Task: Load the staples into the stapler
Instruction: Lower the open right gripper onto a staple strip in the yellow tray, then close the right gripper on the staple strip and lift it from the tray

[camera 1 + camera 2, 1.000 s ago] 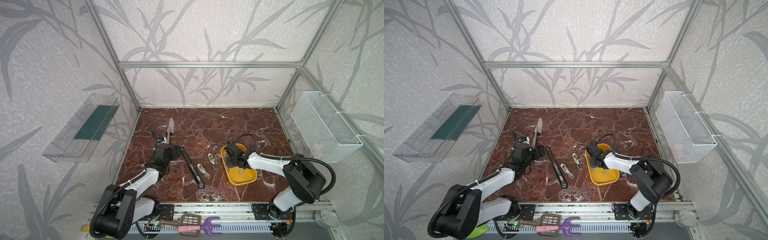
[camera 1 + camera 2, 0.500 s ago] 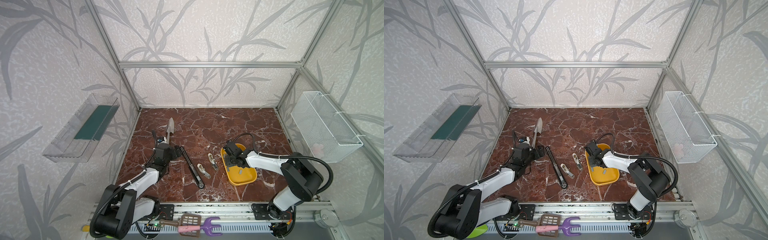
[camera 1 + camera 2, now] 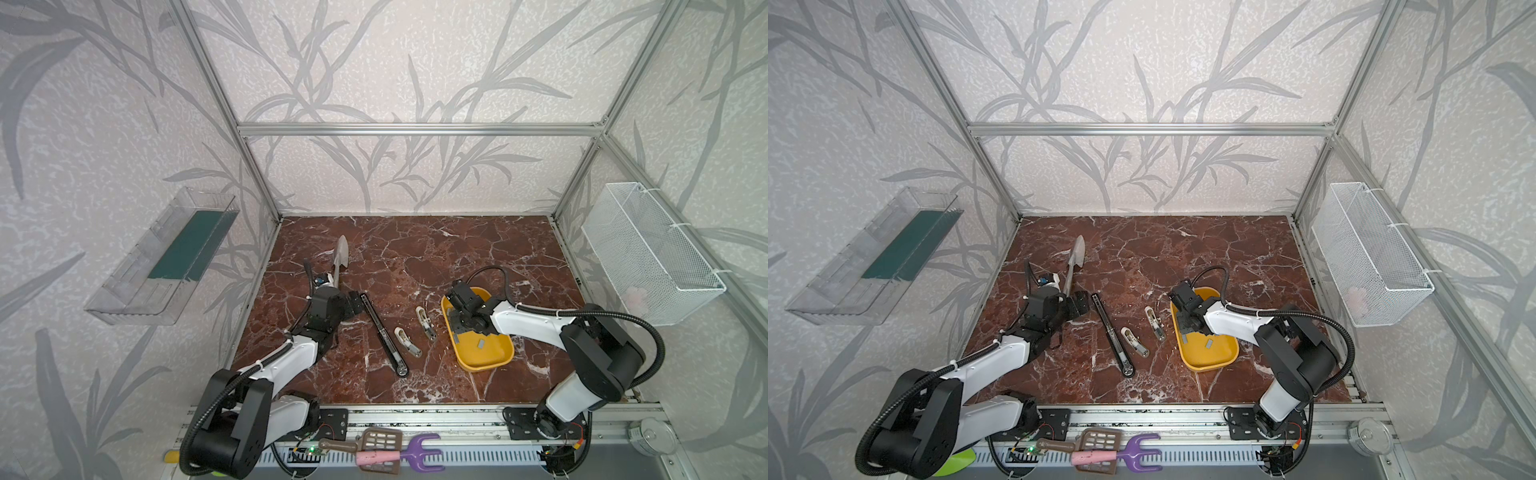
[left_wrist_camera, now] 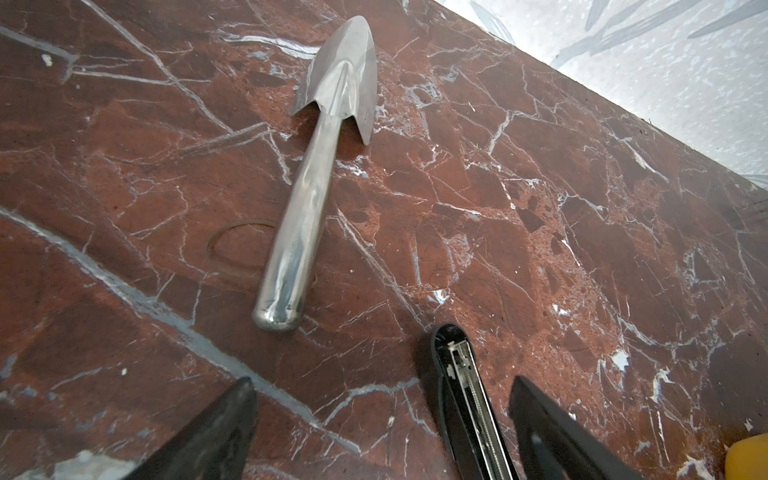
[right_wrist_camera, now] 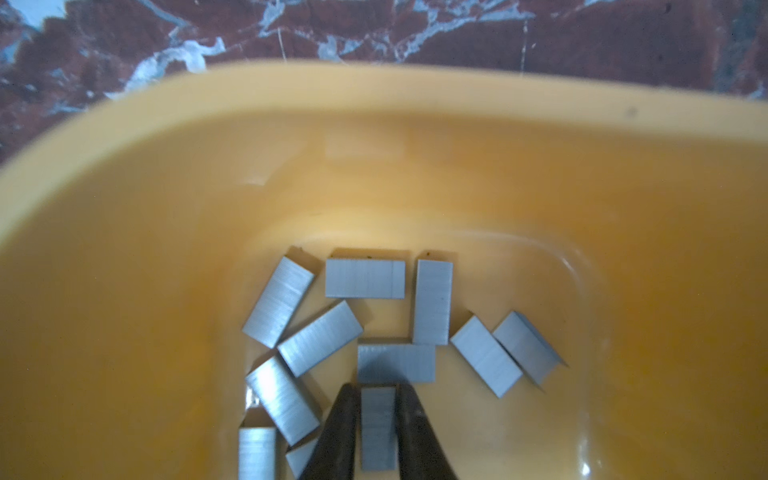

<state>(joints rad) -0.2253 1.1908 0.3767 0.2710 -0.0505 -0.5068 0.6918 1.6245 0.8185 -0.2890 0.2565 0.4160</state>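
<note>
The stapler (image 3: 382,332) (image 3: 1111,332) lies opened on the marble, a long slim black bar with its silvery rail showing (image 4: 461,382). My left gripper (image 3: 353,303) (image 4: 380,386) stands wide open at the stapler's far end. That end sits between its fingers, close to one finger and touching neither. Several grey staples (image 5: 365,278) lie in the yellow tray (image 3: 486,361) (image 5: 374,166). My right gripper (image 3: 459,322) (image 5: 376,388) is down in the tray, closing on one strip of staples (image 5: 377,428) between its fingertips.
A metal trowel (image 3: 341,257) (image 4: 307,199) lies behind the left gripper. Two cream-white oblong blocks (image 3: 406,341) (image 3: 426,323) lie between stapler and tray. A wire basket (image 3: 648,253) hangs on the right wall and a clear shelf (image 3: 166,257) on the left wall.
The right gripper has shifted slightly left inside the tray and is a little wider open around the strip. The left arm has not moved.
</note>
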